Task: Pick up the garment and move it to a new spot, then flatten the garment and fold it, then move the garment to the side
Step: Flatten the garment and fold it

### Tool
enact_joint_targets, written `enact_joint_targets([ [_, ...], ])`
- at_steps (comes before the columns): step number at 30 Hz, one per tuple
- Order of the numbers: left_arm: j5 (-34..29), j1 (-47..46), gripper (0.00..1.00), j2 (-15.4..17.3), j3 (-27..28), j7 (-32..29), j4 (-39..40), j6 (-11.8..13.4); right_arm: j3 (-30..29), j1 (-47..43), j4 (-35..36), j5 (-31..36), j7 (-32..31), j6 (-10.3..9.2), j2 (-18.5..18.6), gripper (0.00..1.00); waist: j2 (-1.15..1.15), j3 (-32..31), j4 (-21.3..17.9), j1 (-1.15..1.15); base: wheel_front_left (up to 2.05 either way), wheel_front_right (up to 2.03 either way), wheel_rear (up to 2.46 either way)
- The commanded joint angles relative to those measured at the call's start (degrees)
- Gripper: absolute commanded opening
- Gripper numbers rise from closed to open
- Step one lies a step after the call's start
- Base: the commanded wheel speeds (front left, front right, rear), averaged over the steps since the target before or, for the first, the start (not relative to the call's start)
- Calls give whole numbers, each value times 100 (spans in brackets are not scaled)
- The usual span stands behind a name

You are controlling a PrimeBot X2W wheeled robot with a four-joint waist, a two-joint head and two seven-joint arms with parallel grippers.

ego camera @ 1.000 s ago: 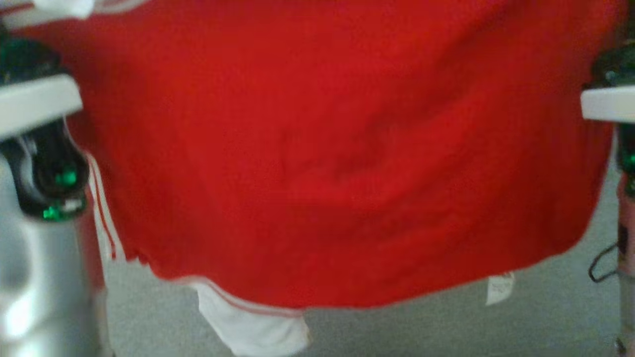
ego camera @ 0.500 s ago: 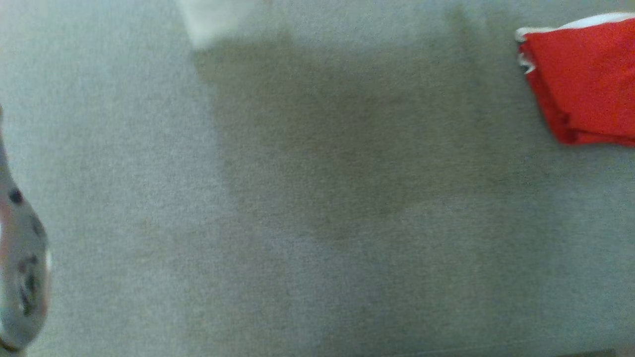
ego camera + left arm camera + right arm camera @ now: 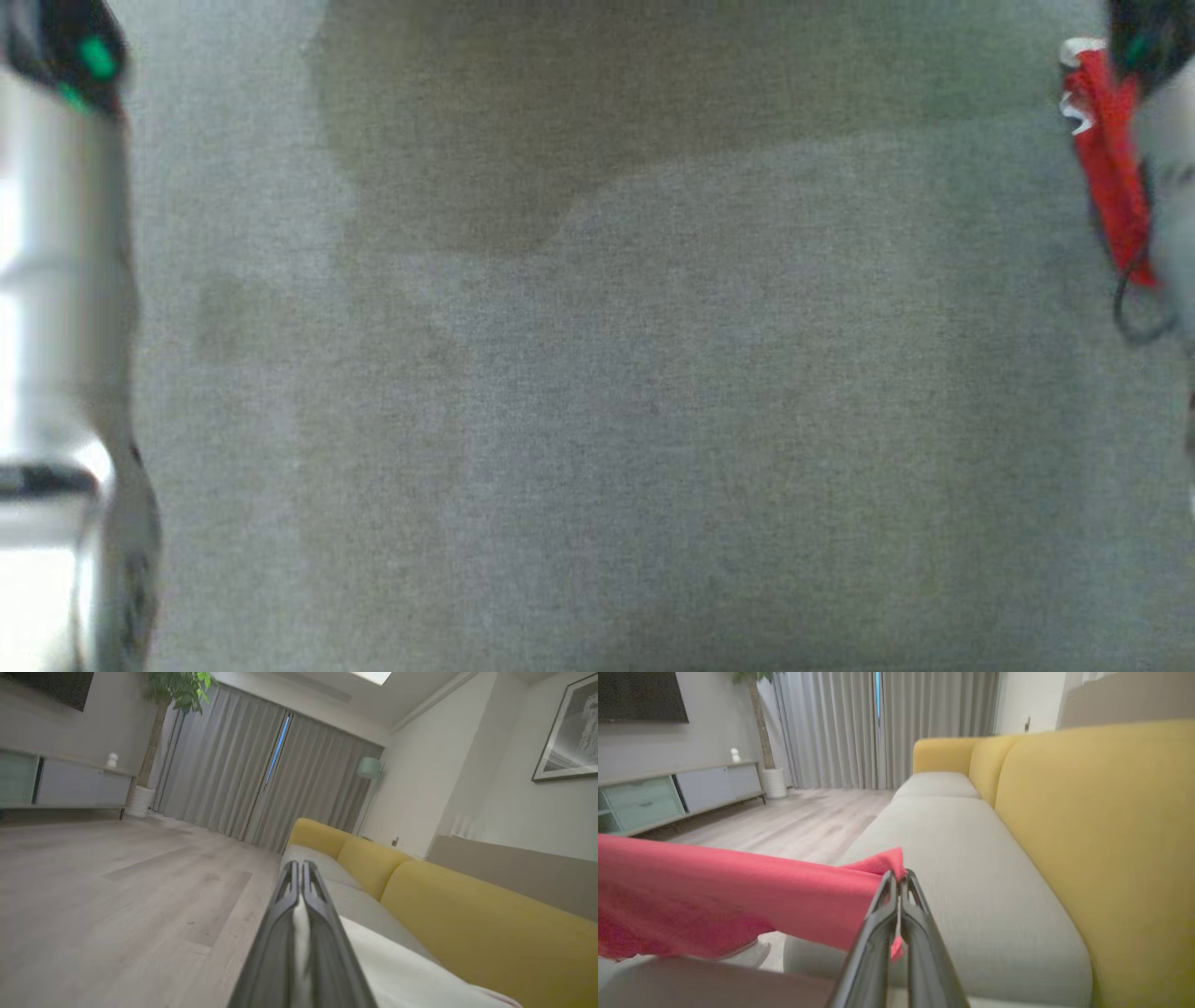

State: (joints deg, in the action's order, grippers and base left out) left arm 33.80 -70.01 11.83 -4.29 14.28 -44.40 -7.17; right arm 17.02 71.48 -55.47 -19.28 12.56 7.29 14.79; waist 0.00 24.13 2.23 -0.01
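Garment [image 3: 738, 900], red, held above the grey sofa seat [image 3: 952, 858]: long axis runs leftward in the right wrist view from my right gripper [image 3: 899, 879], whose jaws pinch its corner; my left gripper [image 3: 299, 865] has its jaws pressed together on its white part

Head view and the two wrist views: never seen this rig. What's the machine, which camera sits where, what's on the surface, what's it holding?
It is a wheeled robot with two arms, each ending in a two-finger gripper. The head view looks down from the robot's head at a grey sofa seat crossed by shadows. A folded red garment lies at that view's right edge. Each wrist view looks along one gripper's own fingers. The right gripper is shut on another red garment, which stretches away from it above the seat. The left gripper is shut too, with pale cloth pinched between its fingers, apparently the garment's white part. Beside the seat rises the yellow backrest.
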Motion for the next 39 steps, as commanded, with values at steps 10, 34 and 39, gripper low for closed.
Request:
enact_joint_targets([
  [10, 632, 2934, 0, 411, -493, 60, 1148, -31, 1564, -1910, 565, -1437, -777, 20, 545, 0, 0, -1072, 63, 1, 0, 0, 0],
  [34, 556, 6391, 0, 989, -1140, -806, 3823, 558, 2006, -4204, 2246, -2348, -1132, 20, 1552, 0, 0, -2202, 0, 1, 0, 0, 0],
  [39, 420, 6791, 0, 1107, -1193, -856, 4221, 747, 1782, -4726, 2770, -2355, -1317, 20, 1703, 0, 0, -2353, -29, 1, 0, 0, 0],
])
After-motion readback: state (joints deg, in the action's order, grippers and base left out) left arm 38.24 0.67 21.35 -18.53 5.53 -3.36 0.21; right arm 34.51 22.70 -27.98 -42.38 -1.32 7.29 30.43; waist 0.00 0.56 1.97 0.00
